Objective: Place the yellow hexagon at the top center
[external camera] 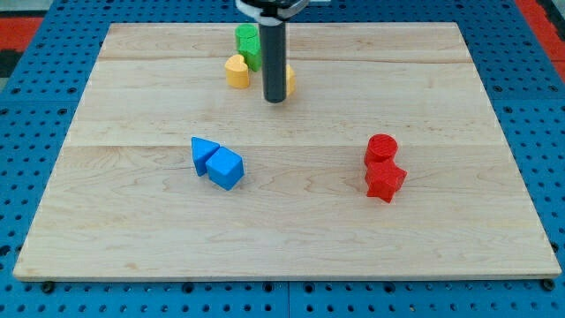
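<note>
**Rod moving among the blocks at the desk's top centre**

Camera view: the desk is a pale wooden board made of glued planks, with a fine grain and visible seams running across it. It lies on a blue perforated base dotted with regular holes.

The tool here is a straight dark rod, smooth and cylindrical, coming down from the view's top. It has no jaws, so it neither opens nor closes, and it holds nothing. My tip is moving at or just over the wood near the top centre.

The yellow hexagon is mostly hidden behind the rod; only a sliver of yellow shows at the rod's right edge, so its shape cannot be confirmed from this view. It sits touching or just beside the rod, slightly above my tip.

Just left of the rod lies a yellow heart-shaped block, matte and rounded. Above it, partly hidden by the rod, are two green blocks.

Lower left, a blue triangle touches a blue cube. Lower right, a red cylinder sits just above a red star-like block, the two touching.
</note>
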Motion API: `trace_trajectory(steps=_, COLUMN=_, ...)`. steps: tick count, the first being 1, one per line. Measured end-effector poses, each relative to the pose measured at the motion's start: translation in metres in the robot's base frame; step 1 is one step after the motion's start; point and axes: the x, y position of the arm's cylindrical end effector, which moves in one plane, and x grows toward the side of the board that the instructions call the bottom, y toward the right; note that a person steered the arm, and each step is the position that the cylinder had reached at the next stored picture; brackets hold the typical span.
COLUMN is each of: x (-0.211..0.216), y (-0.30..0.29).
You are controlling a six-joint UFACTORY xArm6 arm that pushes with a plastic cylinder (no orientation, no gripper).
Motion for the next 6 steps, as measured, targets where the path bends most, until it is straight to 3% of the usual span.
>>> trace_trajectory(steps=3, x=-0.103, y=0.021)
trace_trajectory(steps=6, x=-0.125, y=-0.022)
